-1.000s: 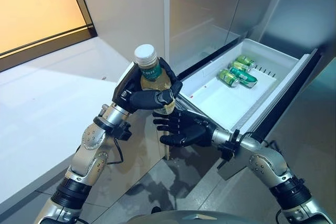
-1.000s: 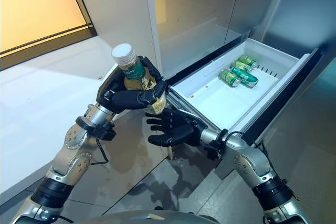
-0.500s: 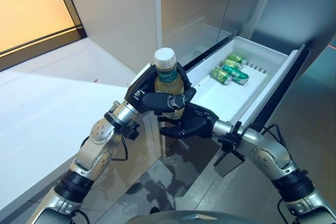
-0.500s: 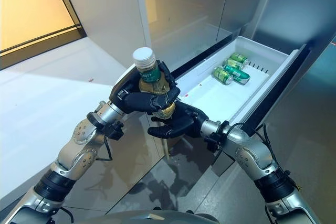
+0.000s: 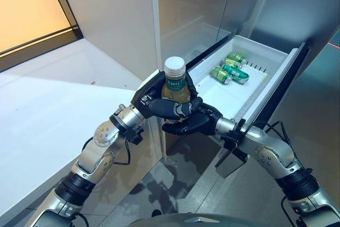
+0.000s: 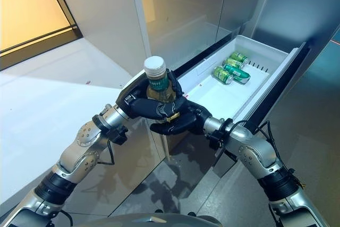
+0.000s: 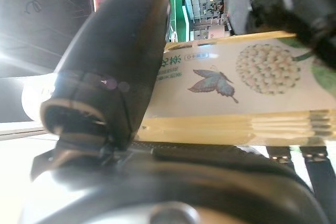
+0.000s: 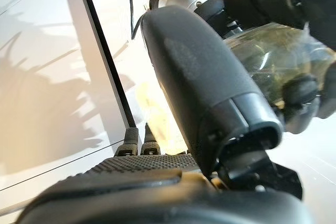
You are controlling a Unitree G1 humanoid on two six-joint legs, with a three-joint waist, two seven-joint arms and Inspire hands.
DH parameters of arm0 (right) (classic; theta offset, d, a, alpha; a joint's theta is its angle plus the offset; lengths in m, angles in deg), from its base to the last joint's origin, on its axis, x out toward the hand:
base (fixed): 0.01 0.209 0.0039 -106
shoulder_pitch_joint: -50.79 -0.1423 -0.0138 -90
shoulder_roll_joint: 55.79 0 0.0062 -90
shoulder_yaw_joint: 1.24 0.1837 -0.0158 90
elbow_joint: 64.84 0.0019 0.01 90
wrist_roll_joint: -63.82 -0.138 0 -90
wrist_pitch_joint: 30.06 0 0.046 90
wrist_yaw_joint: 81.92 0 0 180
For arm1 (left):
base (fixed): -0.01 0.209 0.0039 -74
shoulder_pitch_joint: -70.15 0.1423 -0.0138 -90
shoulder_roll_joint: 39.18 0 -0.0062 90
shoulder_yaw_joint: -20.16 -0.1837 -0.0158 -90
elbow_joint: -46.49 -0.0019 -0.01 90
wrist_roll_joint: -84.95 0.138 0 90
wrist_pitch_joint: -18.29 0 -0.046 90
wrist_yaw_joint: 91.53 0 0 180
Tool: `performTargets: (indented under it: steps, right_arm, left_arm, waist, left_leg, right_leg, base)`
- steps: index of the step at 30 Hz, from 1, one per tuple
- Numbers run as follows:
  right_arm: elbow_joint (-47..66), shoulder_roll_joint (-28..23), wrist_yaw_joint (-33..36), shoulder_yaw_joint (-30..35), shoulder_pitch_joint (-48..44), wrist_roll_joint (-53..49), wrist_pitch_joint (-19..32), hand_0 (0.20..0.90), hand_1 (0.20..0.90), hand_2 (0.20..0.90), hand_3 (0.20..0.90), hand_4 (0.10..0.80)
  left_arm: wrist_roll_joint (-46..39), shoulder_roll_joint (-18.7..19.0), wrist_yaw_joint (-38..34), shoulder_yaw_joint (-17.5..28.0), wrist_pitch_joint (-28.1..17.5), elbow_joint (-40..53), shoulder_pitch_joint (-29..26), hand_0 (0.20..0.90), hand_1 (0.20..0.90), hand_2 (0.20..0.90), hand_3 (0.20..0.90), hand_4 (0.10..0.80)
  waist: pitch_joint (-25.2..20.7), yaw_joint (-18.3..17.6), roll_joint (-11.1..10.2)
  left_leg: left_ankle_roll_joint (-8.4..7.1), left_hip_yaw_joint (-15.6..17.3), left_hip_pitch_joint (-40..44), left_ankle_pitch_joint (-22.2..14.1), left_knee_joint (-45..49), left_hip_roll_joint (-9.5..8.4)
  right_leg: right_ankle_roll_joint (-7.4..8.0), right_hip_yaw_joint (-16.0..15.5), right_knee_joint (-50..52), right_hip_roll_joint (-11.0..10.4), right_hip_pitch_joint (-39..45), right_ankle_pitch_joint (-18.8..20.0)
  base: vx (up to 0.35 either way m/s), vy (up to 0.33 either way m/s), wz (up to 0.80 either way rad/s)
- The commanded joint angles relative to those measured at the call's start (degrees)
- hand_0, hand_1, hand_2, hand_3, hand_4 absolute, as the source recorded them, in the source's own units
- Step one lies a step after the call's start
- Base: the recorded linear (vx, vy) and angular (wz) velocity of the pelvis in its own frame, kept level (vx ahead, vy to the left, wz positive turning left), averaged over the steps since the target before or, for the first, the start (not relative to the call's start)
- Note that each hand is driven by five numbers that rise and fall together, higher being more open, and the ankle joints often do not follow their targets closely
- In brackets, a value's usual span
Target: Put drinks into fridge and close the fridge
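A drink bottle (image 5: 174,82) with a white cap, green label and yellow tea stands upright in my left hand (image 5: 159,106), whose fingers and thumb (image 7: 115,77) wrap its body (image 7: 236,85). My right hand (image 5: 192,125) is just under it, fingers curled round the bottle's lower end (image 8: 268,56), with its thumb (image 8: 205,93) beside it. Both hands hold the bottle over the near left corner of the open white fridge drawer (image 5: 234,98). Green cans (image 5: 227,72) lie at the drawer's far end.
The drawer's dark front panel (image 5: 276,97) juts out to the right. Steel fridge doors (image 5: 202,3) rise behind it. A white counter (image 5: 48,110) runs along the left. A grey tiled floor (image 5: 175,195) lies below.
My left hand has carried the bottle right, towards the drawer. My right hand has risen and closed round its lower end. The camera has shifted a little.
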Motion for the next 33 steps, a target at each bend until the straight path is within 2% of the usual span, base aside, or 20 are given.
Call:
performTargets:
  steps: [1,5,6,7,8,21,22,23,24,25,28,33]
  right_arm:
    - [7.0,1.6,-0.8,3.7,-8.5,-6.1,5.8,0.9,0.9,0.9,0.9,0.8]
    - [7.5,1.1,-1.5,3.1,-8.5,-6.9,3.8,0.9,0.9,0.9,0.9,0.8]
    - [7.5,0.9,-1.7,2.8,-8.3,-7.0,3.4,0.855,0.855,0.855,0.848,0.748]
    - [7.4,0.9,-1.7,2.5,-8.2,-7.2,3.2,0.418,0.418,0.418,0.337,0.237]
    - [7.3,1.2,-1.3,1.7,-8.0,-7.3,3.1,0.3,0.3,0.3,0.2,0.1]
    - [6.9,1.9,0.8,0.4,-9.9,-3.6,6.3,0.3,0.3,0.3,0.2,0.1]
    - [6.8,1.7,1.1,0.7,-10.1,-3.0,6.8,0.3,0.3,0.3,0.2,0.1]
    - [6.7,1.6,1.4,0.8,-10.3,-2.4,7.1,0.3,0.3,0.3,0.2,0.1]
    - [6.5,1.3,2.0,1.2,-10.9,-0.5,8.1,0.3,0.3,0.3,0.2,0.1]
    - [6.2,1.0,2.3,1.6,-11.5,0.2,8.6,0.3,0.3,0.3,0.2,0.1]
    - [5.8,0.4,3.2,2.6,-12.2,1.6,9.5,0.3,0.3,0.3,0.2,0.1]
    - [1.9,-0.4,7.2,5.6,-14.6,4.3,11.7,0.3,0.3,0.3,0.2,0.1]
  left_arm:
    - [-1.3,-2.6,0.0,1.2,-6.7,1.8,-9.8,0.3,0.3,0.3,0.2,0.1]
    - [-0.9,-2.5,0.1,0.8,-7.2,1.6,-9.7,0.3,0.3,0.3,0.2,0.1]
    - [-1.4,-2.5,0.2,0.6,-7.2,1.6,-9.7,0.3,0.3,0.3,0.2,0.1]
    - [-1.9,-2.6,0.4,0.4,-7.1,1.6,-9.8,0.3,0.3,0.3,0.2,0.1]
    - [-2.6,-3.0,0.4,-0.1,-7.2,1.7,-9.8,0.3,0.3,0.3,0.2,0.1]
    - [-8.6,-6.0,0.6,-2.9,-6.4,2.0,-10.1,0.3,0.3,0.3,0.2,0.1]
    - [-8.8,-6.2,0.4,-2.8,-6.7,1.9,-9.9,0.352,0.352,0.352,0.26,0.16]
    - [-8.7,-6.4,0.3,-2.7,-7.1,1.8,-9.8,0.352,0.352,0.352,0.26,0.16]
    - [-8.6,-6.7,-0.2,-2.6,-7.6,2.0,-9.7,0.716,0.716,0.716,0.686,0.586]
    - [-8.2,-6.9,-0.6,-2.4,-8.0,2.2,-9.7,0.9,0.9,0.9,0.9,0.8]
    - [-7.1,-7.3,-1.4,-1.8,-9.6,2.7,-9.5,0.9,0.9,0.9,0.9,0.8]
    - [-1.1,-7.2,-4.0,0.1,-14.8,3.2,-10.3,0.9,0.9,0.9,0.9,0.8]
  waist:
    - [-5.3,0.2,-1.5]
    - [-5.4,0.2,-1.5]
    - [-5.4,0.2,-1.5]
    - [-5.3,0.2,-1.5]
    - [-5.3,0.2,-1.5]
    - [-5.1,0.0,-1.4]
    - [-5.1,0.0,-1.4]
    - [-5.1,0.0,-1.4]
    - [-5.2,0.0,-1.5]
    - [-5.3,0.1,-1.6]
    - [-5.3,0.2,-1.7]
    - [-5.2,0.7,-2.0]
  left_leg:
    - [0.4,0.3,0.4,-4.6,0.1,-0.3]
    - [0.44,0.2,0.3,-4.5,0.1,-0.34]
    - [0.46,0.1,0.5,-4.9,0.1,-0.34]
    - [0.46,0.1,0.6,-4.9,0.1,-0.34]
    - [0.45,0.1,0.6,-4.9,0.1,-0.32]
    - [0.52,0.2,0.6,-4.9,0.1,-0.31]
    - [0.53,0.2,0.6,-4.9,0.1,-0.31]
    - [0.52,0.1,0.6,-4.9,0.1,-0.32]
    - [0.51,0.0,0.6,-5.0,0.1,-0.32]
    - [0.5,0.0,0.2,-4.6,0.1,-0.31]
    - [0.51,-0.1,0.1,-4.6,0.1,-0.32]
    - [0.37,-0.8,0.2,-4.7,0.1,-0.37]
  right_leg:
    - [3.48,0.7,1.1,-1.0,-2.4,3.1]
    - [3.47,0.6,1.1,-1.1,-2.5,3.1]
    - [3.55,0.6,1.0,-1.1,-2.2,2.8]
    - [3.56,0.5,1.0,-1.1,-2.1,2.8]
    - [3.55,0.5,1.0,-1.0,-2.1,2.8]
    - [3.5,0.7,1.1,-1.0,-2.2,2.9]
    - [3.48,0.7,1.1,-1.0,-2.2,2.8]
    - [3.48,0.7,1.1,-1.0,-2.2,2.8]
    - [3.44,0.7,1.1,-1.0,-2.2,2.8]
    - [3.36,0.7,1.3,-1.0,-2.7,3.0]
    - [3.27,0.6,1.3,-1.0,-2.7,3.0]
    - [3.04,0.0,1.2,-0.9,-2.3,2.9]
  base:
    - [0.0,0.0,0.0]
    - [0.0,0.0,0.0]
    - [0.03,0.001,0.01]
    - [0.038,-0.001,0.01]
    - [0.0,0.0,0.0]
    - [0.0,0.0,0.0]
    - [0.0,0.0,0.0]
    - [0.0,0.0,0.0]
    - [0.0,0.0,0.0]
    - [0.0,0.0,0.0]
    - [0.0,0.0,0.0]
    - [0.0,0.0,0.0]
